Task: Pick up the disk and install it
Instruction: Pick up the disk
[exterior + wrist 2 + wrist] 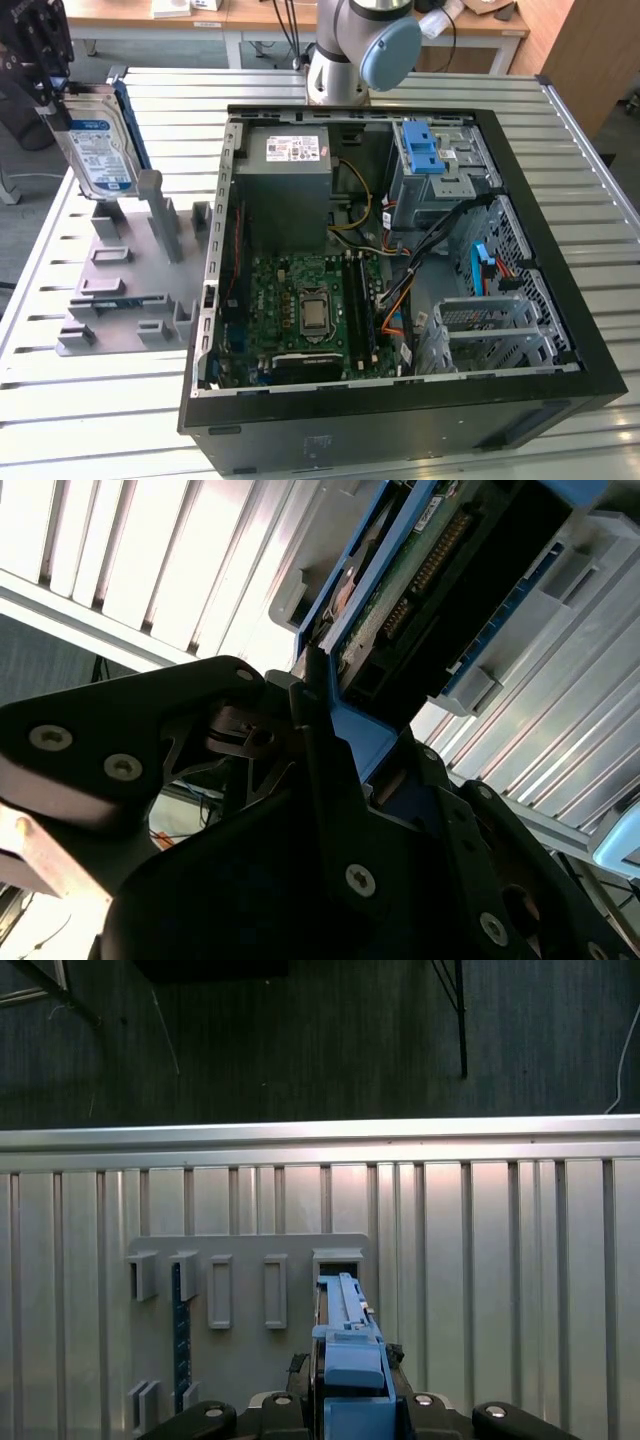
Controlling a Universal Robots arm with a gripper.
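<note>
In the exterior view, the disk [97, 148] hangs on edge at the far left, above the grey fixture plate [130, 275]. Its silver face with the white-and-blue label faces the camera, and a blue rail runs along its side. My gripper [55, 95] is shut on the disk's upper end. In the second wrist view the black fingers [320, 770] clamp the blue rail, and the disk's green circuit-board underside [430, 575] extends away from them. The first wrist view looks down along the disk's blue rail [348, 1345] from above my gripper [350, 1405], with the fixture plate [250, 1360] below.
An open computer case [590, 330] fills the middle and the exterior view's right. Inside are a grey power-supply box [295, 165], the motherboard [310, 310] and an upright blue latch piece [422, 150] on a grey metal bay. The fixture plate carries several upright holders [160, 215]. The table is slatted metal [60, 420].
</note>
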